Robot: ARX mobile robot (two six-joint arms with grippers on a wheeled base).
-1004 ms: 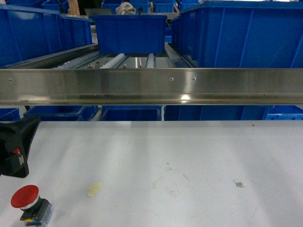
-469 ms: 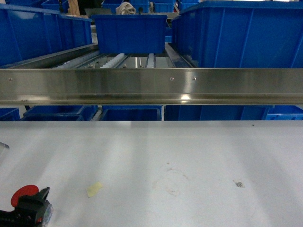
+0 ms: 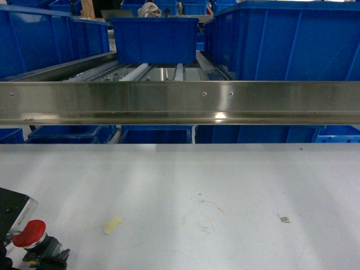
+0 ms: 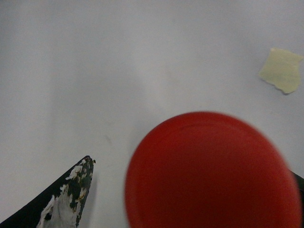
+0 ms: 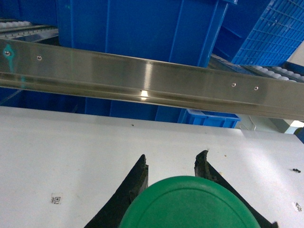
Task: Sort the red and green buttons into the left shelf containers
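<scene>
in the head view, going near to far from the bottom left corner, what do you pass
red button → pale tape scrap → bare white table → steel rail → blue bins on the shelf

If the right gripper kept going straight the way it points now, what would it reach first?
Holding the green button, the right gripper points over bare white table toward the steel shelf rail. The rail looks like first contact, though depth is unclear.
</scene>
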